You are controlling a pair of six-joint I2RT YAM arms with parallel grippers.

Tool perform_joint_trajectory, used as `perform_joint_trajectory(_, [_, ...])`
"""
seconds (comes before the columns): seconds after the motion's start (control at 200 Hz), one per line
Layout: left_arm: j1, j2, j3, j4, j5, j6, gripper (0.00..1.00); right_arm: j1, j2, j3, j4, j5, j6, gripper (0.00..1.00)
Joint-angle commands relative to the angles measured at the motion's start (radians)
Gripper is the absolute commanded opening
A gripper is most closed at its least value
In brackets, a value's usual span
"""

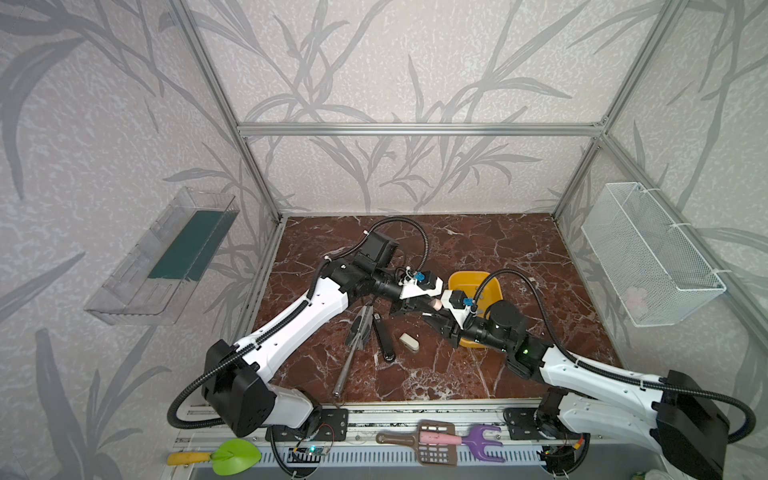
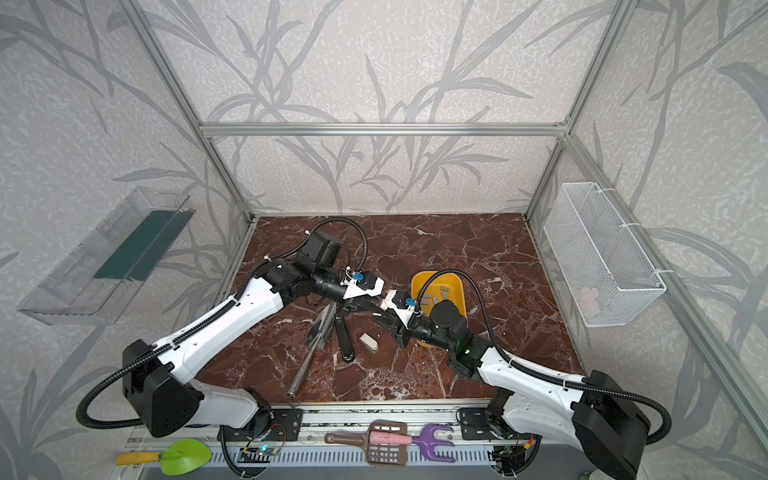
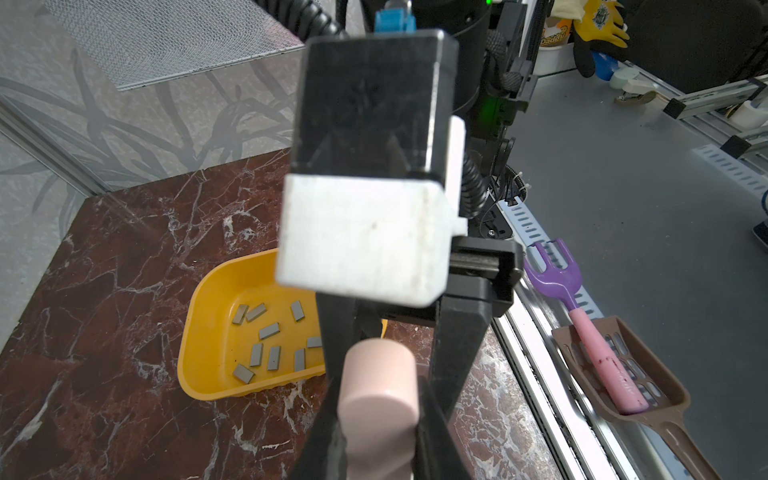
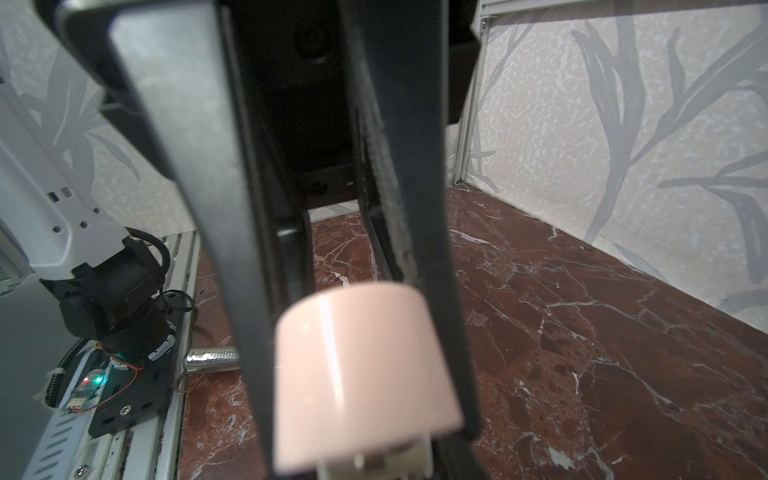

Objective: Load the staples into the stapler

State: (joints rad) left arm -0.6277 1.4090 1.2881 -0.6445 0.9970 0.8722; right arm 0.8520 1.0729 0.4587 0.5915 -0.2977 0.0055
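A pink stapler (image 1: 436, 304) (image 2: 384, 305) hangs above the table's middle, where both grippers meet. My left gripper (image 1: 430, 306) (image 3: 376, 419) is shut on its pink body (image 3: 378, 395). My right gripper (image 1: 439, 311) (image 4: 365, 440) faces it and straddles the stapler's (image 4: 365, 365) other end. Its jaws stand narrowly open: one finger lies against the body, and a sliver of table shows beside the other in the left wrist view. Several grey staples (image 3: 270, 345) (image 2: 436, 297) lie loose in a yellow tray (image 1: 467, 279) (image 3: 208, 332), just behind the right gripper.
On the table in front of the grippers lie a black stapler (image 1: 384, 336), a splayed grey one (image 1: 360, 324), a metal rod (image 1: 347, 370) and a small beige stapler (image 1: 409, 341). A wire basket (image 1: 648, 253) hangs on the right wall and a clear bin (image 1: 166, 257) on the left. Toy tools (image 1: 440, 442) lie on the front rail.
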Motion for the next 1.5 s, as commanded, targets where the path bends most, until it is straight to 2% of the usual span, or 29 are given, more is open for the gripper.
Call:
perform_joint_trajectory(0.0, [0.002, -0.03, -0.001, 0.001, 0.01, 0.031, 0.02, 0.007, -0.007, 0.045, -0.009, 0.024, 0.03, 0.31])
perform_joint_trajectory(0.09, [0.012, -0.051, -0.026, 0.052, 0.007, 0.001, 0.13, 0.007, -0.013, 0.063, -0.055, 0.066, 0.048, 0.29])
perform_joint_trajectory(0.265, [0.028, -0.103, -0.078, 0.153, -0.038, -0.044, 0.32, 0.007, -0.022, 0.113, -0.163, 0.118, 0.083, 0.07])
perform_joint_trajectory(0.31, [0.034, -0.115, -0.094, 0.189, -0.051, -0.062, 0.38, 0.006, -0.023, 0.116, -0.174, 0.132, 0.092, 0.04])
perform_joint_trajectory(0.425, [0.059, -0.152, -0.134, 0.286, -0.079, -0.115, 0.45, 0.007, -0.015, 0.137, -0.22, 0.164, 0.1, 0.0])
perform_joint_trajectory(0.665, [0.135, -0.227, -0.235, 0.517, -0.219, -0.228, 0.48, 0.009, 0.061, 0.194, -0.329, 0.279, 0.13, 0.0])
perform_joint_trajectory(0.885, [0.177, -0.255, -0.279, 0.588, -0.311, -0.222, 0.49, 0.009, 0.181, 0.277, -0.455, 0.36, 0.17, 0.0])
perform_joint_trajectory(1.145, [0.18, -0.251, -0.272, 0.561, -0.308, -0.196, 0.49, 0.009, 0.315, 0.376, -0.568, 0.326, 0.182, 0.0])
perform_joint_trajectory(1.32, [0.18, -0.253, -0.272, 0.56, -0.304, -0.192, 0.49, 0.012, 0.442, 0.486, -0.678, 0.417, 0.238, 0.0])
perform_joint_trajectory(1.499, [0.181, -0.25, -0.27, 0.555, -0.294, -0.187, 0.49, 0.013, 0.627, 0.668, -0.899, 0.49, 0.342, 0.0])
